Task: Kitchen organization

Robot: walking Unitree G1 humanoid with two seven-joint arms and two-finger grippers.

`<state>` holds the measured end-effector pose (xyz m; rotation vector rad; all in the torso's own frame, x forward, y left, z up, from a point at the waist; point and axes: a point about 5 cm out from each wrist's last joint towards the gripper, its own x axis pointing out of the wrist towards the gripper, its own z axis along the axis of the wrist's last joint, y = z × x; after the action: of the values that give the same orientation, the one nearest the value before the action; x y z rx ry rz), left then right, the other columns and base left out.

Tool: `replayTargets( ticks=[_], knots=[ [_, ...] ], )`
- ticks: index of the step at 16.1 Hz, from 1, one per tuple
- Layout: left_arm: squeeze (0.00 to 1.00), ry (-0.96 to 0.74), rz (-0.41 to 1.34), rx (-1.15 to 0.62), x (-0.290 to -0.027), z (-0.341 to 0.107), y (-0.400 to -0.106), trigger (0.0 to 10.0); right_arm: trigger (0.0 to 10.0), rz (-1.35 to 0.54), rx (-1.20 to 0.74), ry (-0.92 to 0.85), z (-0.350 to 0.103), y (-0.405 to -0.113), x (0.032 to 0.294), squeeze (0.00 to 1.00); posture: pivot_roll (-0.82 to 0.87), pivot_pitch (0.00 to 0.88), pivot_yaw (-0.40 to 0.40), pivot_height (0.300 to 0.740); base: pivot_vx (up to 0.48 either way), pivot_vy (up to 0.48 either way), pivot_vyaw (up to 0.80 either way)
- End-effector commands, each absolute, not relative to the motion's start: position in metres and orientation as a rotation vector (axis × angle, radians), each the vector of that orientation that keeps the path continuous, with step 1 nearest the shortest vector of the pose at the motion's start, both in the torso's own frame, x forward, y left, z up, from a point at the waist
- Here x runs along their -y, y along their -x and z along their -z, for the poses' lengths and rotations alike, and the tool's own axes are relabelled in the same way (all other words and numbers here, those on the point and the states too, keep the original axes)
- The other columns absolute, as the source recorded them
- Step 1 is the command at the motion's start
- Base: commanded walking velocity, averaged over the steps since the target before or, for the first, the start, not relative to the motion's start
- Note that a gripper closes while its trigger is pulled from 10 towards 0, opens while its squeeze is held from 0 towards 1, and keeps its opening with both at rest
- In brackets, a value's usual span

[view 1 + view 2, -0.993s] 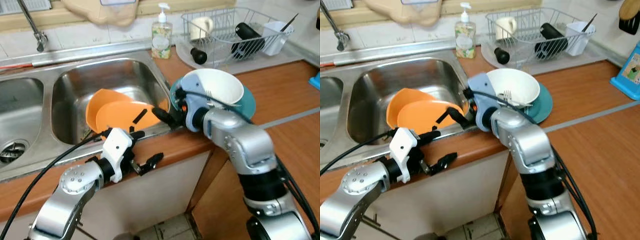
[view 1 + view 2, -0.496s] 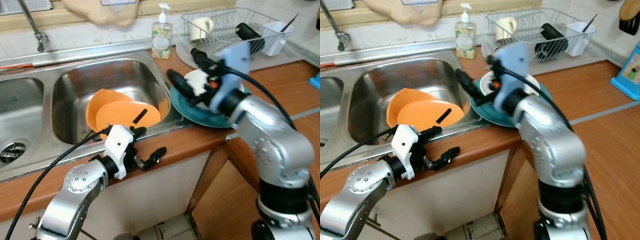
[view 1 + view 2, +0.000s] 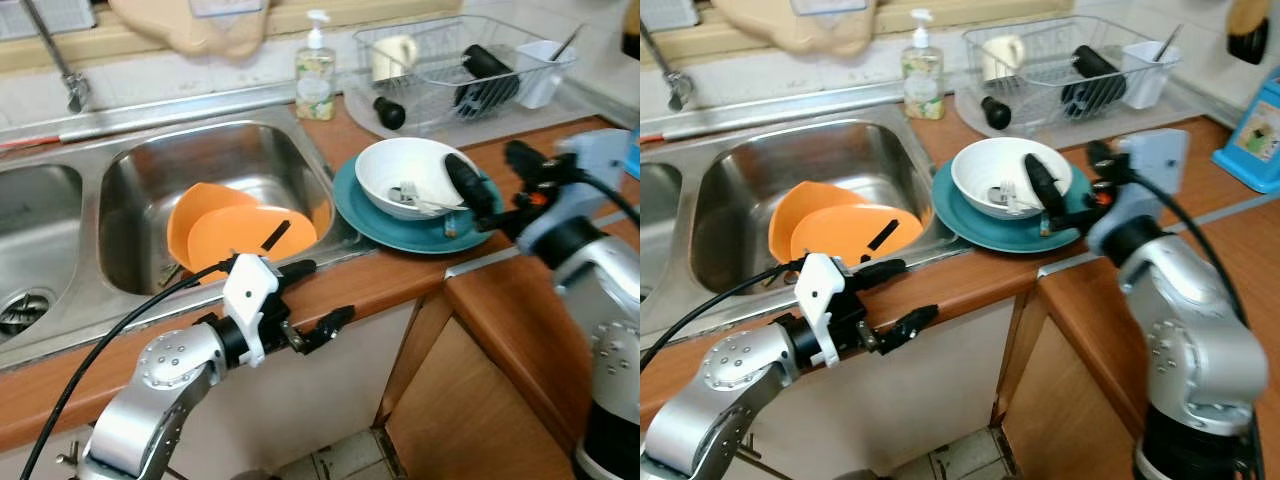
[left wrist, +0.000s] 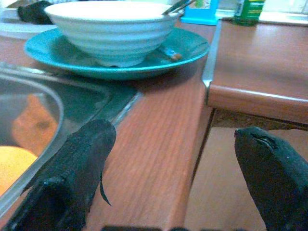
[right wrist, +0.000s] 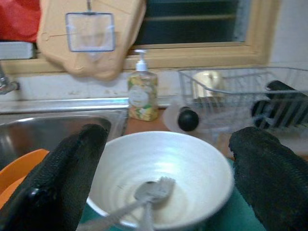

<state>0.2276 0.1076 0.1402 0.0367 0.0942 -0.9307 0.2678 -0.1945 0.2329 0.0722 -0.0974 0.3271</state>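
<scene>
A white bowl (image 3: 415,172) holding a fork (image 5: 154,190) and a spoon sits on a teal plate (image 3: 375,218) on the wooden counter, right of the sink. My right gripper (image 3: 495,180) is open at the bowl's right side, with one finger over the rim and the bowl (image 5: 183,163) between the fingers in the right wrist view. Two orange plates (image 3: 235,225) lean inside the sink basin (image 3: 130,170). My left gripper (image 3: 318,295) hangs open off the counter's front edge, holding nothing; the bowl (image 4: 110,29) and plate (image 4: 187,45) lie ahead of it.
A wire dish rack (image 3: 470,60) with a mug, a black bottle and a white cup stands at the back right. A soap bottle (image 3: 314,70) stands behind the sink and a tap (image 3: 60,70) at the far left. A blue box (image 3: 1255,140) is at the right edge.
My right arm has swung from the sink's edge, across the bowl, to the bowl's right side, still open. The left gripper has stayed by the counter's front edge.
</scene>
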Motion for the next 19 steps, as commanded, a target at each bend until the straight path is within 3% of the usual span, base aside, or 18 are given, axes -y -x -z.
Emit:
replayTargets(
  ticks=[1,2,3,4,6,7,19],
  knots=[
    [0.81,-0.042,0.939,-0.092,-0.107,-0.142,-0.229,10.0,10.0,-0.344,0.079,-0.089,-0.227,-0.265,0.197,0.0,-0.11,0.0,0.059,0.74,0.0,0.0,0.0],
    [0.81,-0.04,0.939,-0.091,-0.107,-0.142,-0.23,10.0,8.9,-0.367,0.053,-0.086,-0.221,-0.264,0.197,0.0,-0.11,0.0,0.052,0.74,0.0,0.0,0.0],
    [0.81,-0.039,0.936,-0.09,-0.107,-0.143,-0.23,10.0,6.9,-0.376,0.043,-0.091,-0.219,-0.264,0.197,0.0,-0.1,0.0,0.046,0.74,0.0,0.0,0.0],
    [0.81,-0.041,0.922,-0.092,-0.108,-0.142,-0.229,10.0,3.7,-0.388,0.022,-0.101,-0.213,-0.264,0.196,0.0,-0.09,0.0,0.04,0.74,0.0,0.0,0.0],
    [0.81,-0.041,0.914,-0.094,-0.109,-0.142,-0.227,10.0,1.9,-0.386,0.008,-0.101,-0.209,-0.266,0.194,0.0,-0.09,0.0,0.036,0.74,0.0,0.0,0.0],
    [0.81,-0.043,0.909,-0.099,-0.111,-0.141,-0.225,10.0,0.0,-0.376,-0.021,-0.098,-0.204,-0.27,0.193,0.0,-0.07,0.0,0.029,0.74,0.0,0.0,0.0],
    [0.81,-0.056,0.905,-0.096,-0.11,-0.141,-0.227,10.0,0.0,-0.413,-0.044,-0.132,-0.193,-0.279,0.188,0.0,-0.07,0.0,0.026,0.74,0.0,0.0,0.0]
  ],
)
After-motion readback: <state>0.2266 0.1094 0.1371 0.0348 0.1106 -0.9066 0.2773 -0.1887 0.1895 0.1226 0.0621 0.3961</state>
